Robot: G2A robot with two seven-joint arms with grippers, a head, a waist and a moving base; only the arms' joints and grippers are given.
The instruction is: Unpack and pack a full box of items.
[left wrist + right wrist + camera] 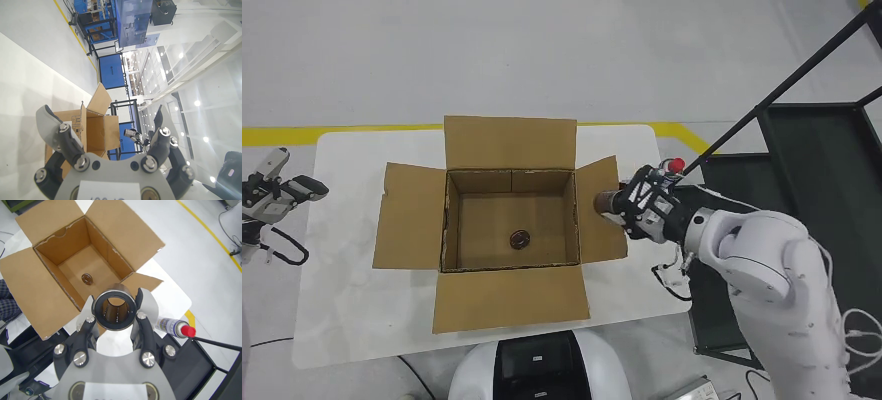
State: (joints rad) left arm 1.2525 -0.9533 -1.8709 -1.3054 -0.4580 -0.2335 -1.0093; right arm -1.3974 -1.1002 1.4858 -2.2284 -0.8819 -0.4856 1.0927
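Observation:
An open cardboard box (413, 218) (21, 276) (111, 128) stands mid-table with all flaps folded out. On its floor lies a small round metal flange (519, 238) (87, 279). My right gripper (115, 303) (614, 203) is shut on a metal cylinder bearing (115, 310) (602, 203) (128, 133), held over the box's right flap. A spray can with a red cap (174, 328) (675, 165) stands on the table just behind that gripper. My left gripper (102, 117) (272, 185) hangs open and holds nothing, off the table's left edge.
The white table (352, 300) has bare room at its left and front edges. A dark metal rack (802, 150) stands to the right of the table. Yellow floor tape (342, 130) runs behind it.

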